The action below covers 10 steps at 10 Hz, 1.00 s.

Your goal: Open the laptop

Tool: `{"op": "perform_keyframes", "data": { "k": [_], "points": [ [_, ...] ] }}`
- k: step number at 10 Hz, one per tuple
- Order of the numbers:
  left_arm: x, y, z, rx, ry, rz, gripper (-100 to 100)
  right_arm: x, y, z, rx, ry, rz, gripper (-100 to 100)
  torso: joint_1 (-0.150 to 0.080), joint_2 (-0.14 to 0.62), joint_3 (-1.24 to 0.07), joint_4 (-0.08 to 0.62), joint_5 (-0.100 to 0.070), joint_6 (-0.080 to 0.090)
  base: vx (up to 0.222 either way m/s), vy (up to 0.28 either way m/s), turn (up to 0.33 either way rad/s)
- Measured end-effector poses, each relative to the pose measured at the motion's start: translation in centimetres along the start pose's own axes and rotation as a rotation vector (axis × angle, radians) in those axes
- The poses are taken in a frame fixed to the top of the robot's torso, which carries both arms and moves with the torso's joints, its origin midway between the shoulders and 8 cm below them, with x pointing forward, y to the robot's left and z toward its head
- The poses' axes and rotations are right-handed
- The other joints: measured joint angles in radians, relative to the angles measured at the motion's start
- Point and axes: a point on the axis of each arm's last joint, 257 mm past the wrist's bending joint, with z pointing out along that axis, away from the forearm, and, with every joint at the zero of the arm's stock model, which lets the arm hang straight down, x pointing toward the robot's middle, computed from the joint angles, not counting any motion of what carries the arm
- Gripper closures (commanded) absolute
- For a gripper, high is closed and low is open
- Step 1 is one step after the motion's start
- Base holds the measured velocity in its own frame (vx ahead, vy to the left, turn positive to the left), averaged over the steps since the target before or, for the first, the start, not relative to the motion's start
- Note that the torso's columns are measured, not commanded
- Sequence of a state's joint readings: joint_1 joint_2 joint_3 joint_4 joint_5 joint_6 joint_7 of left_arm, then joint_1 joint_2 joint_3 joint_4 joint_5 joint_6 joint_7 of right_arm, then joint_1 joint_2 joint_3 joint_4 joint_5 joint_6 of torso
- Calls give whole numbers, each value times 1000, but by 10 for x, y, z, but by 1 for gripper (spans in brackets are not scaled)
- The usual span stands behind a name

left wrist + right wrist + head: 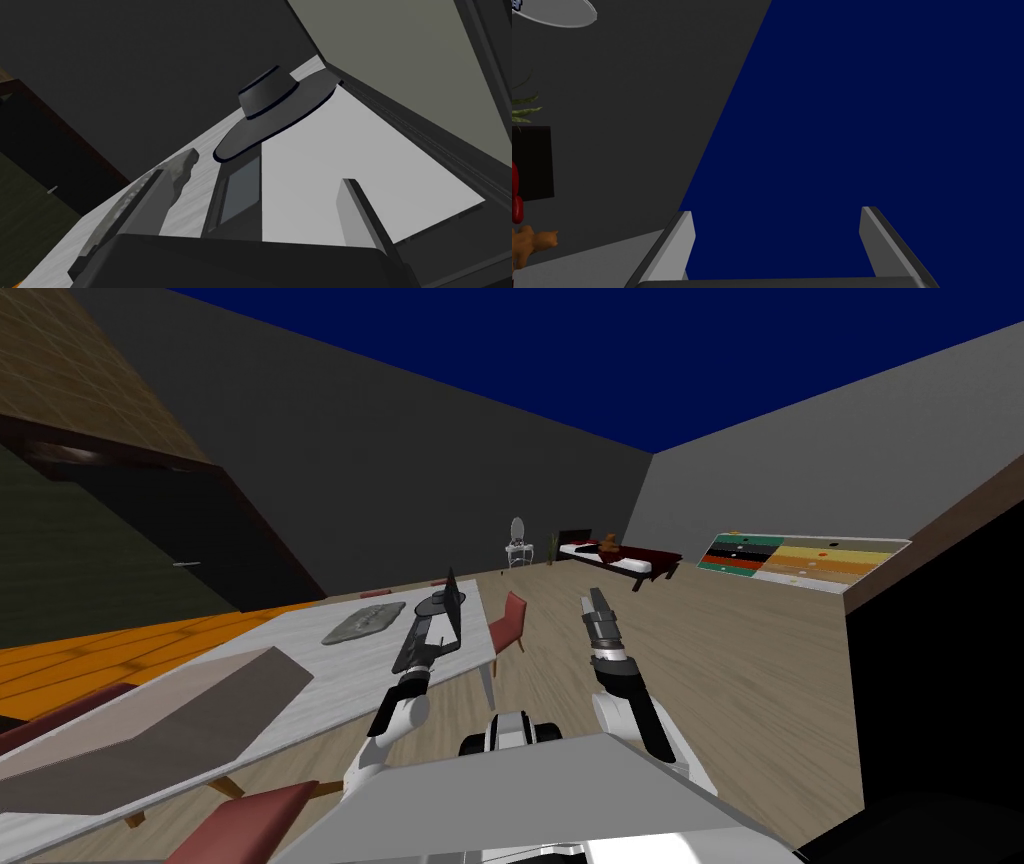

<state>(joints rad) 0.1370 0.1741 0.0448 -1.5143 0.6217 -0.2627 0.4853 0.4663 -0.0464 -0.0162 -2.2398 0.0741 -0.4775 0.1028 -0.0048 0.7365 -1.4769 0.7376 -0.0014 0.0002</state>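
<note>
At the laptop's [450,623] near side, the left hand [255,177] hangs with its fingers spread wide and nothing between them. It points up along the machine rather than down onto it. That attitude suits a lid: a finger goes under or against the raised edge and pushes, so no pinch is called for. Whether a finger touches the laptop I cannot tell. In the left wrist view its dark frame runs just beside one finger.

From the head view the lid looks lifted already, a thin dark sliver standing above the base. My judgement is that the opening is under way and what is left is to swing the lid further back.

Just beyond the laptop a dark brimmed hat [272,107] sits on the tabletop [300,673], close enough that a lid swung far back could meet its brim. Further along lies a flat grey rough-edged slab [362,621], apart from both. Nearer me is a long grey-brown box [150,728].

The right hand [595,600] is held up over the floor [720,668], well apart from the tabletop, its fingers likewise wide and empty. It is probably parked there to keep out of the left arm's way.
</note>
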Motion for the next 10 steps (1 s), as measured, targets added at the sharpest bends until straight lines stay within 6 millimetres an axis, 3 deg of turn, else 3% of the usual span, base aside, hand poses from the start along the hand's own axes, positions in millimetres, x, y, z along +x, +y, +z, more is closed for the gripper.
{"op": "perform_keyframes", "data": {
  "k": [3, 10],
  "points": [
    [-8, -9, -2, 11, -12, 13, -100, 0, 0, 0, 0, 0, 0, 0, 5, 1, 1, 0, 2, 0, 35, -179, 51],
    [-3, 33, -16, 34, -80, -163, -100, 0, 0, 0, 0, 0, 0, 0, 1, 1, 1, 0, 1, 3, 5, -35, 11]
  ]
}}
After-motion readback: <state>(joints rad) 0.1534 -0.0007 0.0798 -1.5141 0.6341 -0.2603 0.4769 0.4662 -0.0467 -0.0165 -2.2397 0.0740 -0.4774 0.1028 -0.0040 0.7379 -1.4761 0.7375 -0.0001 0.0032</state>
